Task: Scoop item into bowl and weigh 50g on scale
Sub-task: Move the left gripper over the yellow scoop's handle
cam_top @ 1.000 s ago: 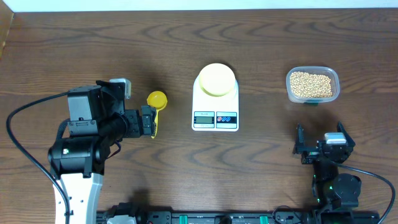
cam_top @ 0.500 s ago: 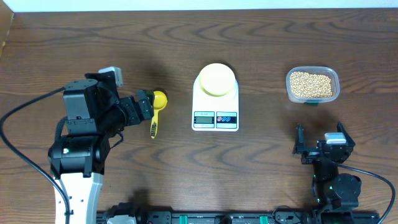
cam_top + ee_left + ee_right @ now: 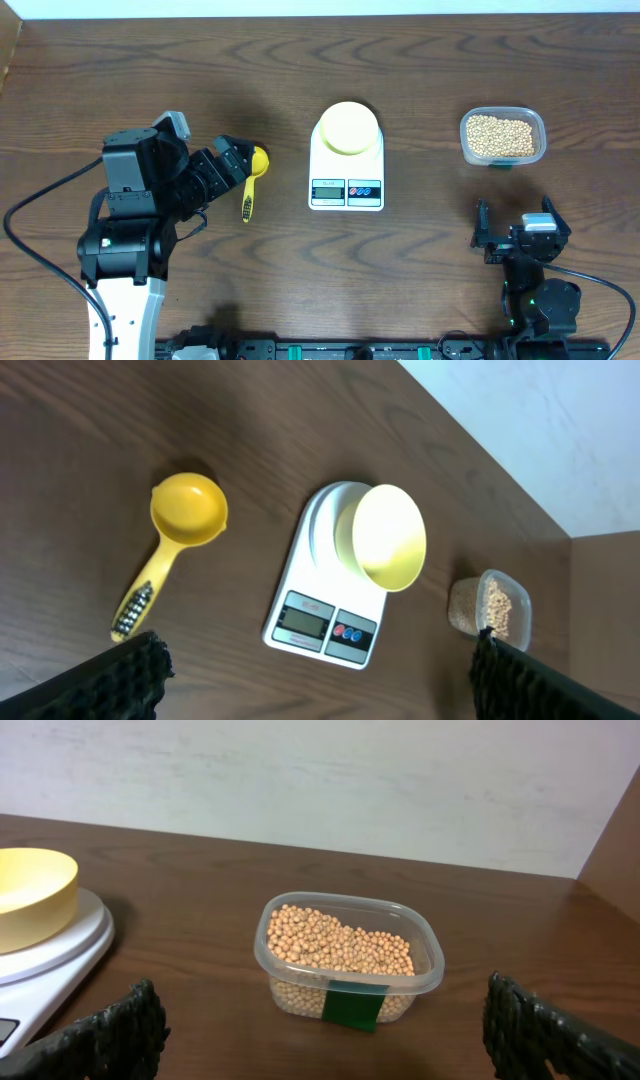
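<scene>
The pale-yellow bowl (image 3: 347,128) sits on the white scale (image 3: 346,178) at the table's middle; both show in the left wrist view, bowl (image 3: 389,536) and scale (image 3: 330,610). Tan beans (image 3: 500,135) fill a clear container (image 3: 503,157) at the right, also in the right wrist view (image 3: 340,942). A bright yellow scoop (image 3: 250,175) lies left of the scale. My left gripper (image 3: 233,160) is open and empty, above the scoop's bowl end (image 3: 187,512). My right gripper (image 3: 513,240) is open and empty, near the front edge, facing the container.
The container carries a green label (image 3: 353,1004) on its near side. A pale wall (image 3: 330,780) rises behind the table's far edge. Bare wood lies between the scale and the container.
My left gripper has swung up and to the right, from beside the scoop's handle to over its bowl end. The right arm, scale, bowl and container have not moved.
</scene>
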